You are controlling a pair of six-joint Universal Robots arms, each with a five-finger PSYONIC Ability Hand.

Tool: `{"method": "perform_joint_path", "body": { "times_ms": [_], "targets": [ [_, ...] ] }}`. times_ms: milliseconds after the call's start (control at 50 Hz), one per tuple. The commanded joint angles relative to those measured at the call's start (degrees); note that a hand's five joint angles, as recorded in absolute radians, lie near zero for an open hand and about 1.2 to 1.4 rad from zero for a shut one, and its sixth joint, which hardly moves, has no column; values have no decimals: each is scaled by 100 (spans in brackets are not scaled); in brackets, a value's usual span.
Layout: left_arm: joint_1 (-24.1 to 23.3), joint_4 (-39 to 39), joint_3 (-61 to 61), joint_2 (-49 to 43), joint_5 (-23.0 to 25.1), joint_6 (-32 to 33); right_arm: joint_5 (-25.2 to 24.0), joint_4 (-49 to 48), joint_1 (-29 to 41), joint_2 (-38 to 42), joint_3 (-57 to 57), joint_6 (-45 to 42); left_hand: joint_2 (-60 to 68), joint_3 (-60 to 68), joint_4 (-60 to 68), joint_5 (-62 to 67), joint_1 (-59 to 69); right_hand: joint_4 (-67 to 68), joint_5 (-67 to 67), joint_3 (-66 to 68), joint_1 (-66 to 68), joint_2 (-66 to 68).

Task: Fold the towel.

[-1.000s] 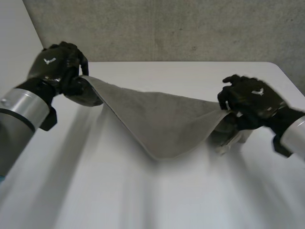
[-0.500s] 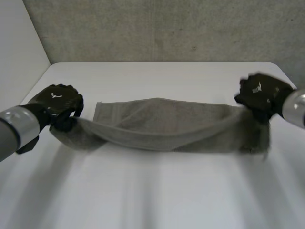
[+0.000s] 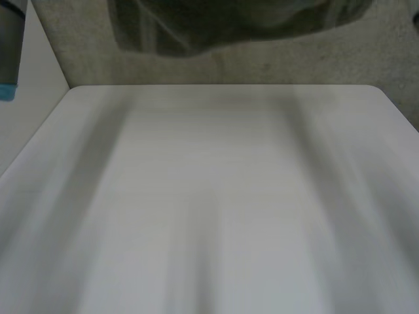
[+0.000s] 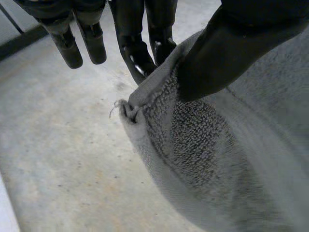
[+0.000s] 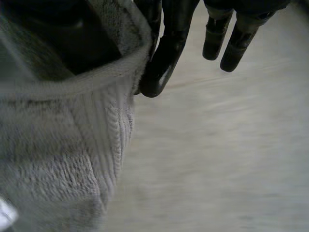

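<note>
The grey terry-cloth towel [image 3: 222, 23] hangs up in the air off the smooth white bench [image 3: 216, 196], blocking part of the rough speckled grey wall [image 3: 262, 65] behind it. The left arm [image 3: 10, 46], grey with a light-blue cap, is just beside it. The black left hand [image 4: 231, 58] is clamped on a corner, thumb pressing the cloth against two fingers, with the other fingers straight and off it. The right hand [image 5: 169, 48] pinches the rolled hem between thumb and finger. The pile is loopy, there's a ribbed band near the hem, and a loose thread sticks out at the corner.
</note>
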Motion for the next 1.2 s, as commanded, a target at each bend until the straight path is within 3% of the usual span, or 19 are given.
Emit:
{"method": "perform_joint_path", "body": {
  "times_ms": [20, 160, 220, 380, 480, 700, 840, 1020, 1140, 1200],
  "targets": [
    [371, -94, -1181, -137, 538, 26, -933, 536, -348, -118, 1408, -227, 275, -284, -318, 264, 410, -302, 342, 28, 577, 328],
    [530, -85, -2318, -481, 688, 35, -1119, 597, -736, -75, 2729, -808, 275, -284, -318, 264, 410, -302, 342, 28, 577, 328],
    [680, -85, -2889, -674, 706, 185, -1416, 589, -911, -48, 3420, -1184, 275, -284, -318, 264, 410, -302, 342, 28, 577, 328],
    [873, -155, -3872, -1035, 715, 1370, -1822, 615, -1166, 154, 4452, -1889, 275, -284, -318, 264, 410, -302, 342, 28, 577, 328],
    [987, -453, -3996, -807, 855, 1363, -1849, 940, -1254, -13, 4707, -1959, 275, -284, -318, 264, 410, -302, 342, 28, 577, 328],
    [1401, -1841, -4067, 440, 1409, 933, -2754, 3067, -1518, -1024, 4821, -1986, 275, -284, -318, 264, 410, -302, 342, 28, 577, 328],
    [1689, -2124, -4286, 1205, 1672, 668, -3430, 4182, -1571, -1612, 5259, -2213, 275, -284, -318, 264, 410, -302, 342, 28, 577, 328],
    [2340, -2405, -4357, 1716, 2147, 361, -3492, 5440, -1571, -1709, 5357, -2988, 275, -284, -318, 264, 410, -302, 342, 28, 577, 328],
    [2411, -2677, -4366, 1646, 2227, 325, -3457, 6678, -1570, -1622, 5392, -4005, 275, -284, -318, 264, 410, -302, 342, 28, 577, 328],
    [2429, -2652, -4357, 1611, 2227, 316, -3501, 6671, -1694, -1516, 5322, -4280, 275, -284, -318, 264, 410, -302, 342, 28, 577, 328]
  ]
}}
